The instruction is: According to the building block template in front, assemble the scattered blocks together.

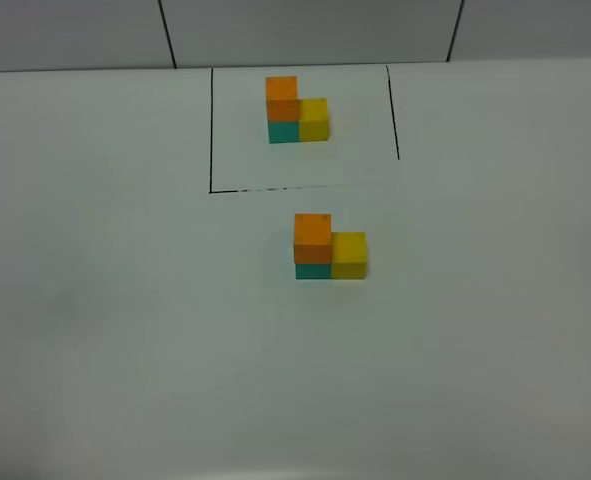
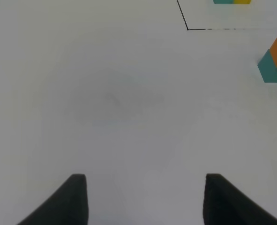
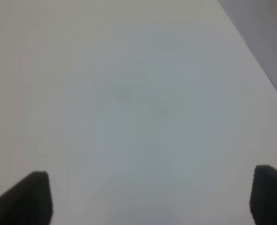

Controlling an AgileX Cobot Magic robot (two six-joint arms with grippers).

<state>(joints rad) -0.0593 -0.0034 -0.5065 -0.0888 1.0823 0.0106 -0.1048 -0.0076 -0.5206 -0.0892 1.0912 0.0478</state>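
A: Starting nearest the arms. What do the wrist cameras give?

B: Left gripper (image 2: 145, 199): two dark fingertips (image 2: 75, 199) apart, bare white table (image 2: 119, 103) between them, nothing held. Jaws parted, moderately. Right gripper (image 3: 150, 197): fingertips (image 3: 30, 197) set wider, almost at the two edges of its view, again only table between. Open, empty. Neither arm appears in the high camera.

A: The loose cubes?

B: Taking the assembled stack as landmark: it sits near the middle of the table. Orange cube (image 1: 313, 236) rests directly on the teal cube (image 1: 313, 269); yellow cube (image 1: 349, 254) stands on the table touching the teal one's right side, as the high camera shows it. All three in contact, faces square, no visible gap.

A: Does the left wrist camera see it?

B: Partly. The teal corner (image 2: 271, 70) with orange above it is cut off at the frame edge, well apart from the left fingertips.

A: Beyond the stack?

B: A black outlined rectangle (image 1: 211, 130) drawn on the table, its near line just behind the stack. Inside, toward the far edge, the template (image 1: 297, 110): orange on teal, yellow at the right. Same arrangement and same orientation as the stack. Template and stack are well apart, not touching.

A: Past that?

B: Table edge, then a grey wall (image 1: 305, 30) with dark vertical seams.
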